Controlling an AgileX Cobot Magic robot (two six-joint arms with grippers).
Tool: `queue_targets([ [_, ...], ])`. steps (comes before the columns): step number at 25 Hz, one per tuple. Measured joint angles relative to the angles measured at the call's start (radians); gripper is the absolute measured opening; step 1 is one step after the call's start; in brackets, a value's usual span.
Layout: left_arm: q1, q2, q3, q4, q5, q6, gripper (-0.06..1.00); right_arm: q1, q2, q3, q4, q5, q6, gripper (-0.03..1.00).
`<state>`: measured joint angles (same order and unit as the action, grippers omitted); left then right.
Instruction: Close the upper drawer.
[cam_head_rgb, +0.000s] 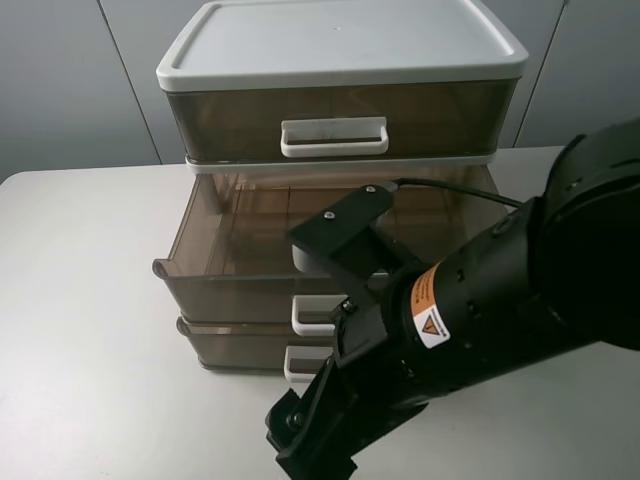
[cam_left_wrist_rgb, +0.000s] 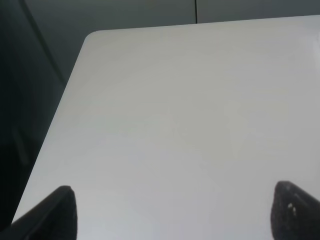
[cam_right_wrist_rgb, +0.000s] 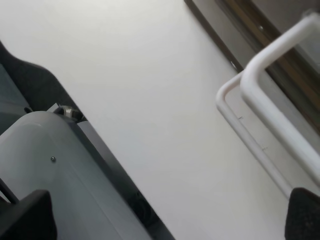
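Note:
A stack of smoky brown drawers with a white lid (cam_head_rgb: 340, 45) stands at the back of the table. The top drawer (cam_head_rgb: 340, 120) is flush, with a white handle (cam_head_rgb: 333, 137). The drawer below it (cam_head_rgb: 230, 260) is pulled far out and its white handle (cam_head_rgb: 308, 314) is partly hidden by my right arm. The lowest drawer (cam_head_rgb: 230, 345) sticks out nearly as far. My right gripper (cam_head_rgb: 305, 440) hangs low in front of the drawers, open and empty (cam_right_wrist_rgb: 165, 220); two white handles (cam_right_wrist_rgb: 280, 125) show just ahead of it. My left gripper (cam_left_wrist_rgb: 172, 215) is open over bare table, out of the exterior view.
The white table (cam_head_rgb: 90, 300) spreads left of the drawers, with its rounded corner and edge in the left wrist view (cam_left_wrist_rgb: 87, 40). My bulky black right arm (cam_head_rgb: 500, 300) covers the front right of the drawers. A grey wall (cam_head_rgb: 70, 80) stands behind.

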<state>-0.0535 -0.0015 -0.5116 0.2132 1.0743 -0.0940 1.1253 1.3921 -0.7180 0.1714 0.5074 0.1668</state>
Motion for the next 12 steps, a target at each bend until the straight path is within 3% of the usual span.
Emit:
queue_targets([
  [12,0.0,0.0,0.0,0.0,0.0,0.0,0.74,-0.064,0.0,0.003,-0.06,-0.118,0.028,0.7],
])
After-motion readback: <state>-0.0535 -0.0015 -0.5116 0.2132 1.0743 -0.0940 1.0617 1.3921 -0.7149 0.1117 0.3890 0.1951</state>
